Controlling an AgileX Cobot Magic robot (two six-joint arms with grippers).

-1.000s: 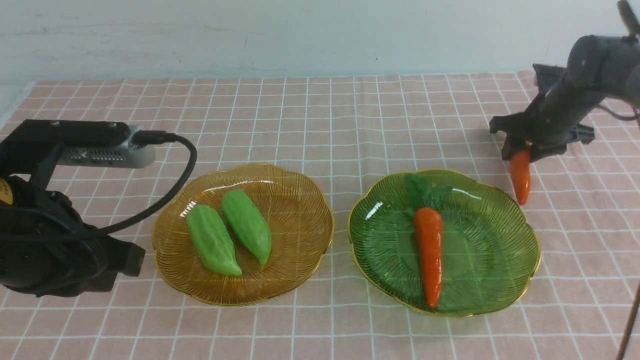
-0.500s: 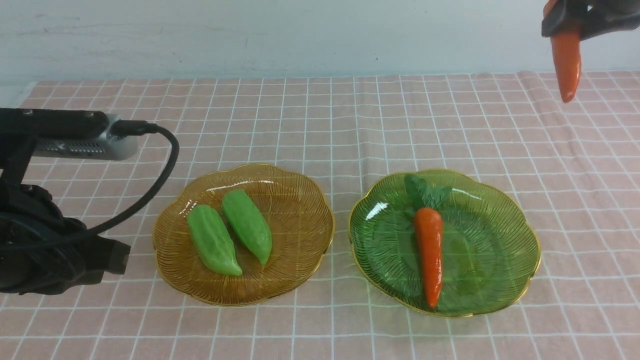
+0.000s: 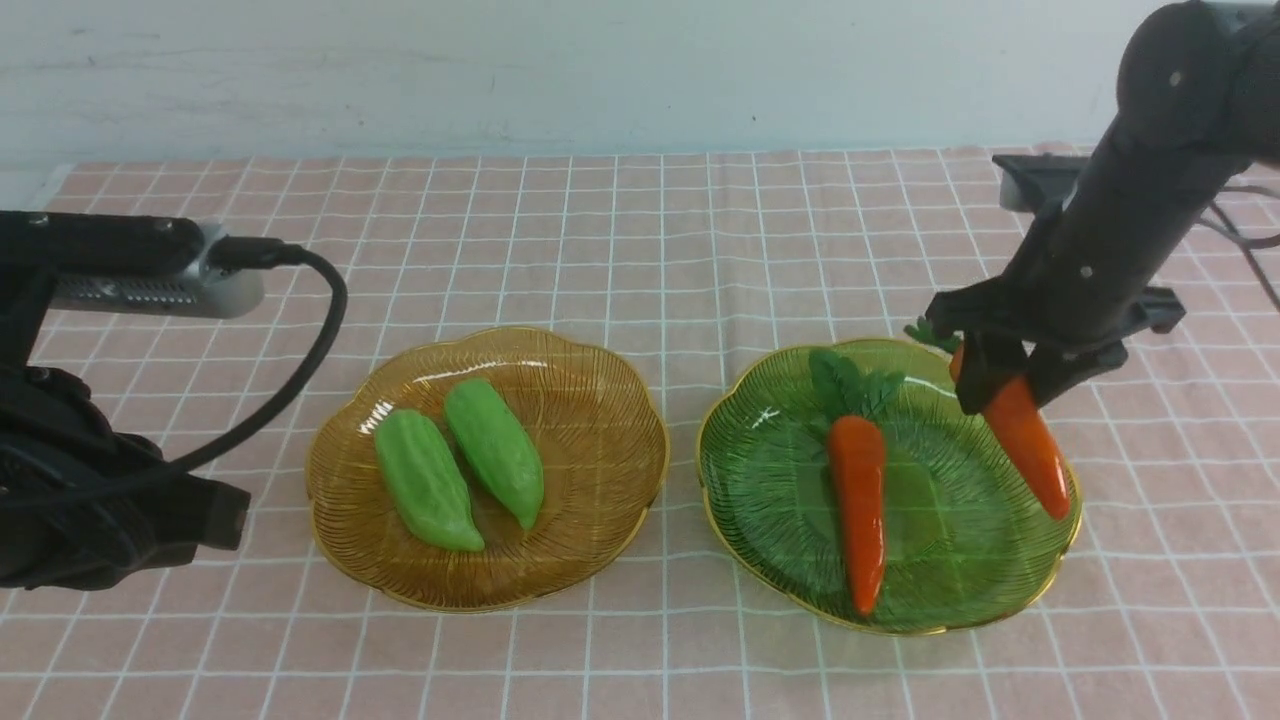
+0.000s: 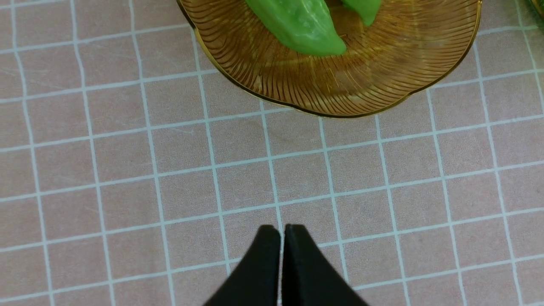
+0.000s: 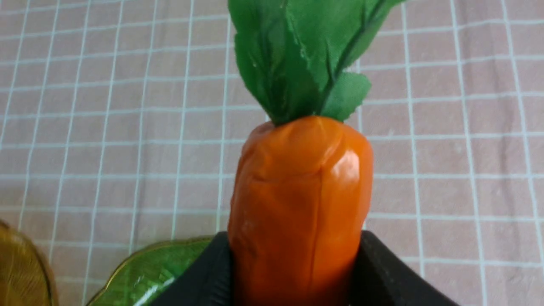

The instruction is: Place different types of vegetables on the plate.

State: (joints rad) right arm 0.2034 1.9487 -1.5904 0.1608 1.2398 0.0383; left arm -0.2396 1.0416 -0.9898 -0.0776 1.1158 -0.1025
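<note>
Right end effector point(image 3: 1003, 388) clamped on the held carrot point(image 3: 1028, 455) at its thick crown, just under the leaves; tip hung tilted over the right-hand rim of the green plate point(image 3: 760, 500); second carrot point(image 3: 858, 500) laid along that plate's middle; two gourds point(image 3: 425, 490) on the amber plate point(image 3: 600, 450), left of the green plate. Left end effector point(image 4: 281, 240) closed on nothing, over the desk point(image 4: 127, 170). Carrot judged light, glossy, likely slippery; skin wrinkled at the pinch, so somewhat soft; crown grip preferred, taper avoided.

No text, label, brand, number or sign can be read in any view.
</note>
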